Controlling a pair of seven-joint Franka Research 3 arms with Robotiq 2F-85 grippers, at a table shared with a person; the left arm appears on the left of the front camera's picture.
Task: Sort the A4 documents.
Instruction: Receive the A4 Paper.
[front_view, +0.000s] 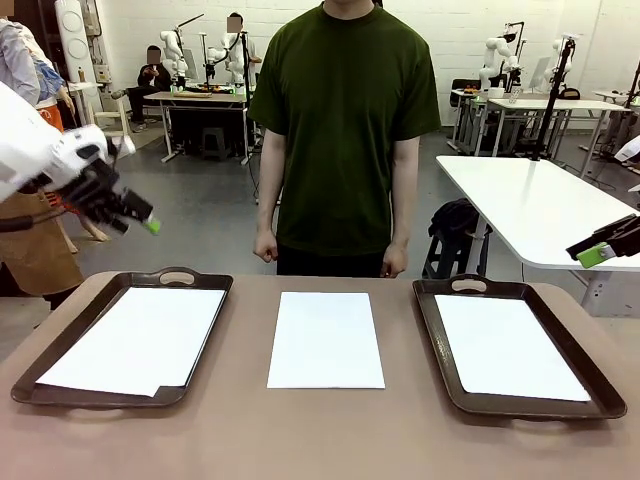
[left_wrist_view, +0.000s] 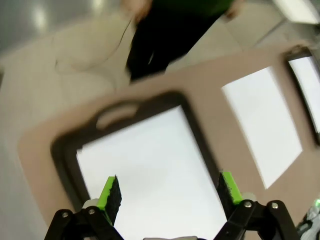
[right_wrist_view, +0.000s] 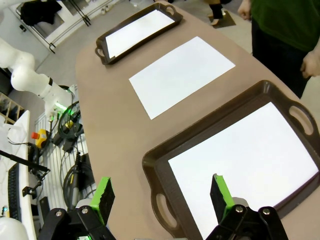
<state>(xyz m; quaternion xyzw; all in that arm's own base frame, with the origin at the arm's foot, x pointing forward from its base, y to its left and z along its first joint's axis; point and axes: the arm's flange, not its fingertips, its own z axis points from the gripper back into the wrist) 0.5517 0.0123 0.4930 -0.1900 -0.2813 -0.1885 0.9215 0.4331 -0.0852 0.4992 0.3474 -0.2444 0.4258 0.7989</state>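
We spot a loose thin white A4 paper sheet (front_view: 326, 340) between dark brown handled trays (front_view: 432, 340), long axis toward the person (front_view: 345, 130); left gripper (front_view: 150, 222) seems nearer than right gripper (front_view: 598, 253), both wide, empty.

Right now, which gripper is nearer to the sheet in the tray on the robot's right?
Right. The right gripper hovers open above the outer side of the tray holding that sheet. The left gripper hangs open above the other tray, across the table.
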